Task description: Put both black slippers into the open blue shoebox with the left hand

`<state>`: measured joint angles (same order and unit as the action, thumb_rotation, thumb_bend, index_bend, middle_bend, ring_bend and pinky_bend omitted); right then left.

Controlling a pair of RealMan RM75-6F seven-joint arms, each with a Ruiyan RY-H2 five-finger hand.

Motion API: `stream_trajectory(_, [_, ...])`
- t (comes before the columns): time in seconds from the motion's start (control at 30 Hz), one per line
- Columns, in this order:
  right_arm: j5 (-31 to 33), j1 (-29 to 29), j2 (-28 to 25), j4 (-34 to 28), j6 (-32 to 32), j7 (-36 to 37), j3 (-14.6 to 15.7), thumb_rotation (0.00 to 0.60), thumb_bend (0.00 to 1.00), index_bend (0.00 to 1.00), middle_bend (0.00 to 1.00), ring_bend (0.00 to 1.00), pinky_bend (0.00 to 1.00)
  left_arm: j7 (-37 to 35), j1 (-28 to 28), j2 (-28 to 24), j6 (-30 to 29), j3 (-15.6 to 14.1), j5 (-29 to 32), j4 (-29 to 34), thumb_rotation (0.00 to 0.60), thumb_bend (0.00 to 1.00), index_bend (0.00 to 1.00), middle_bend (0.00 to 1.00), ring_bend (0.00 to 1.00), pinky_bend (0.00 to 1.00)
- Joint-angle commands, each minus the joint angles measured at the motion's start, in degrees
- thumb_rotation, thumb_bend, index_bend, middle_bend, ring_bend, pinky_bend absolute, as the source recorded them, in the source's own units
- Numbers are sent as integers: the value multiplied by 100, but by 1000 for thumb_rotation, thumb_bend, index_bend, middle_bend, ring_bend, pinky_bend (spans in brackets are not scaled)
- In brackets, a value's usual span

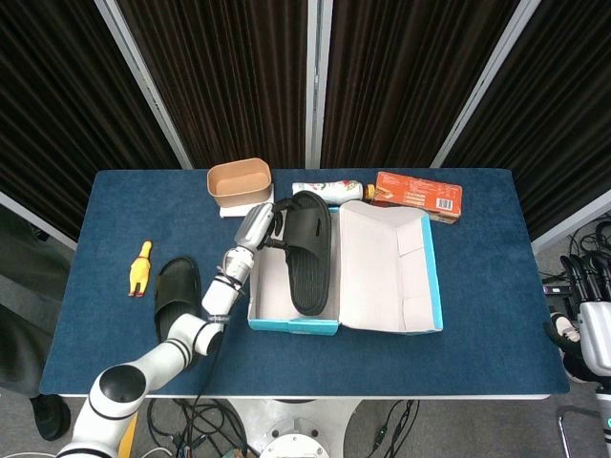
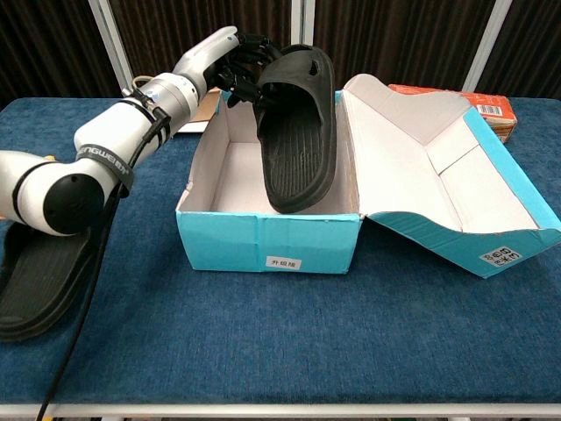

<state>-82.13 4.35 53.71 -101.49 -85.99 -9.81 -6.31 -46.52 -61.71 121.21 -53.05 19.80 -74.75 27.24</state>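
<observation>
One black slipper (image 2: 296, 132) tilted inside the open blue shoebox (image 2: 267, 241); other slipper (image 1: 175, 298) flat left of it.

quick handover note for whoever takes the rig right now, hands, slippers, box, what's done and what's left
Left hand: holds the first black slipper by its toe end, heel down inside the blue shoebox, toe up near the back wall.
Right hand: off the table's right edge, idle; state unclear.
Second black slipper: on the table left of the box.
Done: nothing released yet.
Left: let go of the first, fetch the second with the left hand.
</observation>
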Motion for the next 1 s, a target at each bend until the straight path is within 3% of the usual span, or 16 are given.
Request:
stream_trajectory(0.03, [11, -9, 2, 2, -6, 3, 2, 600, 75, 56, 67, 0, 61, -215, -58, 238, -49, 0, -13, -297, 600, 0, 535, 549, 736, 802])
stream_trajectory(0.57, [21, -51, -4, -10, -30, 43, 24, 600, 75, 56, 67, 0, 60, -487, -76, 578, 550, 8, 142, -542, 600, 0, 536, 552, 735, 802])
stream_trajectory(0.87, [22, -63, -29, -58, -33, 15, 29, 600, 76, 56, 67, 0, 61, -213, -83, 716, 916, 0, 230, -686, 600, 0, 537, 560, 729, 797])
stream_trajectory(1.0, [19, -54, -30, -76, -15, -4, 32, 600, 75, 56, 67, 0, 60, -34, -109, 760, 1064, 12, 273, -710, 600, 0, 528, 559, 692, 739])
